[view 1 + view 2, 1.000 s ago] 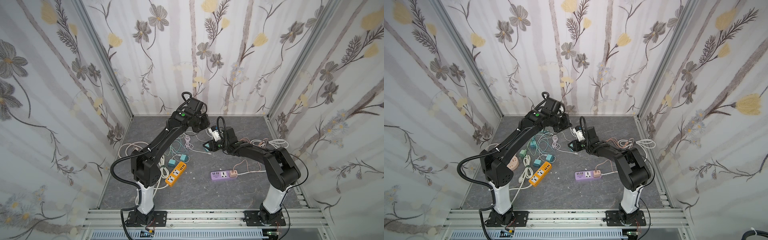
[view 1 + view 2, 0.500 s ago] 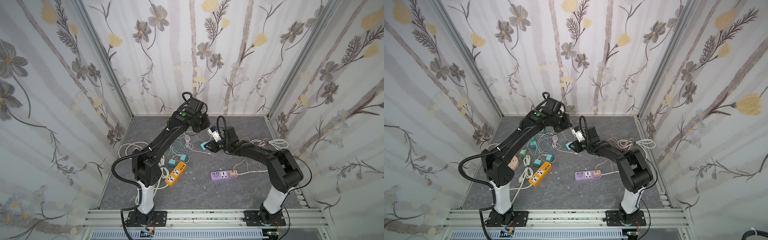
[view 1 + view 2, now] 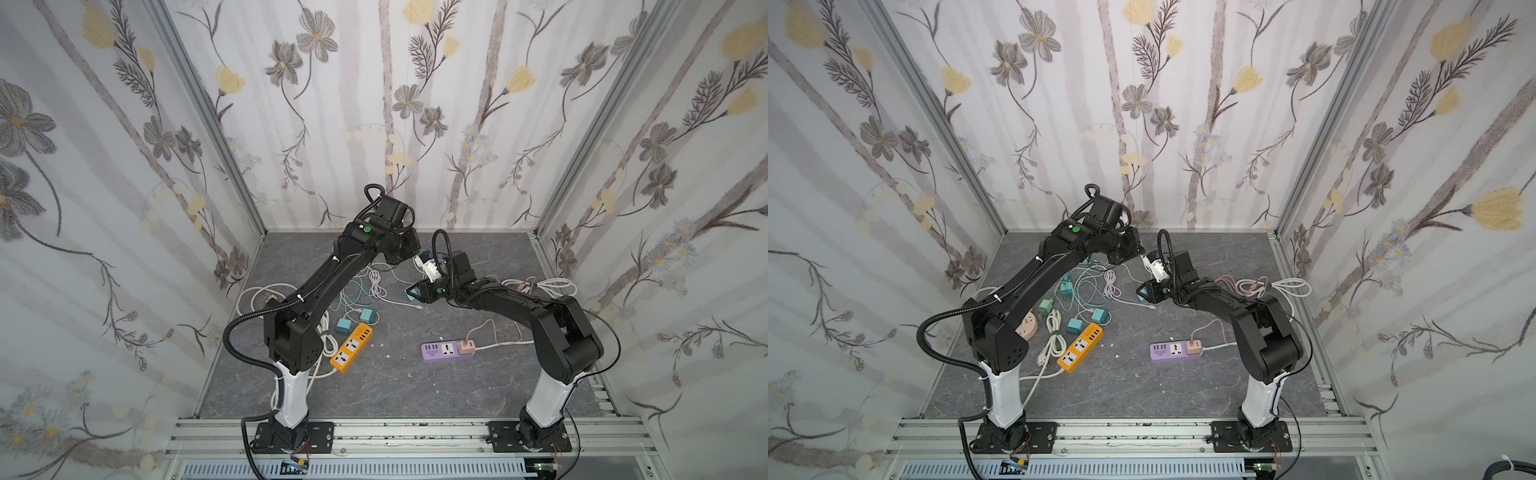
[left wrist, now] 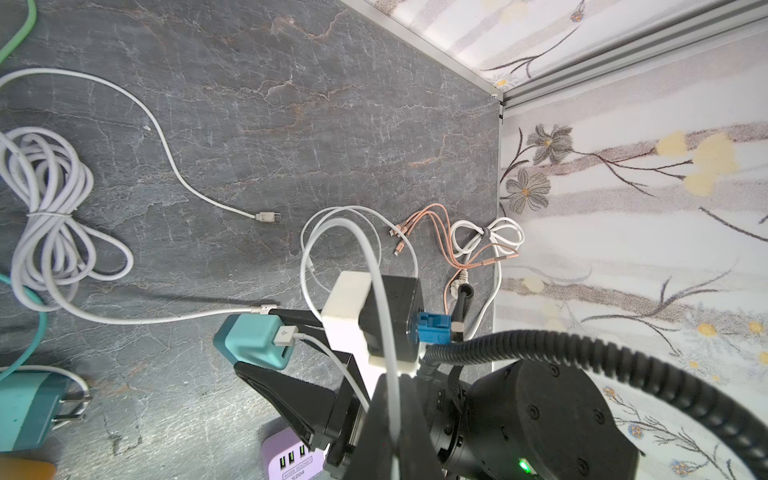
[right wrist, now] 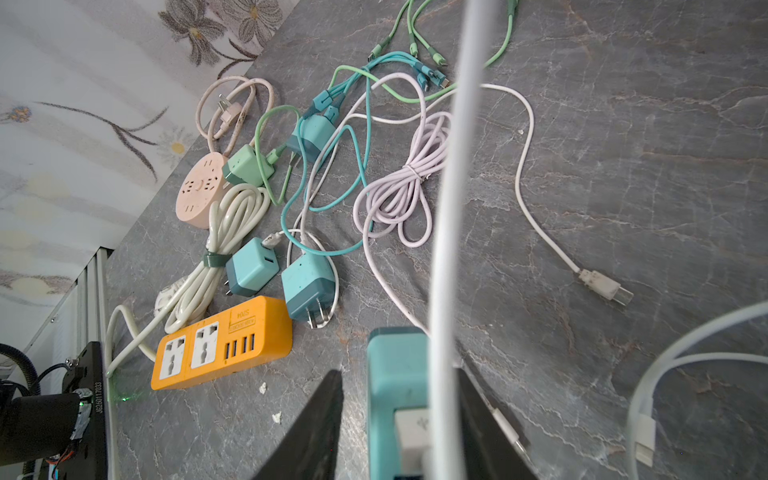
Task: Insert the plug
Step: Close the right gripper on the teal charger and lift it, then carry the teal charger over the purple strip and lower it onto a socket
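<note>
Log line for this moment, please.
left tool: shut on cable | right tool: holding charger | plug: in charger

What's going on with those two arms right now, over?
Left gripper shut on white cable. Right gripper shut on teal charger. USB plug sits in its port. Nothing in the way.
</note>
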You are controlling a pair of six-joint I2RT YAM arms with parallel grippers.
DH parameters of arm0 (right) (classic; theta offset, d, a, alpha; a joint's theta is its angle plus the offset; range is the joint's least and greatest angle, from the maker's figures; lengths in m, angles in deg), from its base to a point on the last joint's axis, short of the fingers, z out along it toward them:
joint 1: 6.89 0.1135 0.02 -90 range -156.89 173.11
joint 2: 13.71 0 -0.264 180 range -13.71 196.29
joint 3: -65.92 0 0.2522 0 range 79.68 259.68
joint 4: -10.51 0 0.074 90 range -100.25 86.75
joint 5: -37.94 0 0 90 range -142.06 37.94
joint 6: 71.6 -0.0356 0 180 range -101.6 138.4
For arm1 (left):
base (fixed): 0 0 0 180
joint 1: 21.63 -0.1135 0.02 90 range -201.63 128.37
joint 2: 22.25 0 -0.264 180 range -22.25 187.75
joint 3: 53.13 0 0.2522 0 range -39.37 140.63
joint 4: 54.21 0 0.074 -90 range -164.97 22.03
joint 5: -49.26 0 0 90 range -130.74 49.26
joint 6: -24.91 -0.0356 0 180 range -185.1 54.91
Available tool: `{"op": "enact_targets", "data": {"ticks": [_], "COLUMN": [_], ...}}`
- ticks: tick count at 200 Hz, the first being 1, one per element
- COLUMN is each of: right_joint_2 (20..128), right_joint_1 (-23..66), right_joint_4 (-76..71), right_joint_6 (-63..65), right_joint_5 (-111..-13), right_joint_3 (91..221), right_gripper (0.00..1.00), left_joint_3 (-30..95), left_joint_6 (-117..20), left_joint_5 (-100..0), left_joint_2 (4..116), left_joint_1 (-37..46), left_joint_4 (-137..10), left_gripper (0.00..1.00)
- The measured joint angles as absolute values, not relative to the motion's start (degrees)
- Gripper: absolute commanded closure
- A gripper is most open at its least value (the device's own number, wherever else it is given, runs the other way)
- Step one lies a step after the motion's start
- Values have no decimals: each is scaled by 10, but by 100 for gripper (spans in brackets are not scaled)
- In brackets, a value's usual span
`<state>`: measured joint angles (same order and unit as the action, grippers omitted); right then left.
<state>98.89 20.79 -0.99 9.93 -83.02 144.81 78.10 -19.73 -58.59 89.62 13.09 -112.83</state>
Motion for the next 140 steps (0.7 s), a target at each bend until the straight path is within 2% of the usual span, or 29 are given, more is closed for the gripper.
{"op": "enact_targets", "data": {"ticks": [28, 85, 117, 140], "right_joint_2": [990, 990, 953, 923], "right_joint_1": [208, 208, 208, 208], "right_joint_4": [-11, -34, -133, -233], "right_joint_6": [100, 120, 195, 302], "right_joint_5": [-832, -832, -832, -852], "right_joint_3": [1448, 1456, 1504, 1539], "right_gripper": [61, 83, 87, 88], "left_joint_3": [781, 781, 777, 756], "left_joint_6": [-197, -199, -202, -205], "left_joint_5": [-586, -590, -593, -604], "left_joint_2": [896, 896, 892, 882], "left_joint_1": [131, 131, 123, 107], "left_joint_4": [-1128, -1128, -1120, -1105], "left_gripper": [100, 100, 100, 100]}}
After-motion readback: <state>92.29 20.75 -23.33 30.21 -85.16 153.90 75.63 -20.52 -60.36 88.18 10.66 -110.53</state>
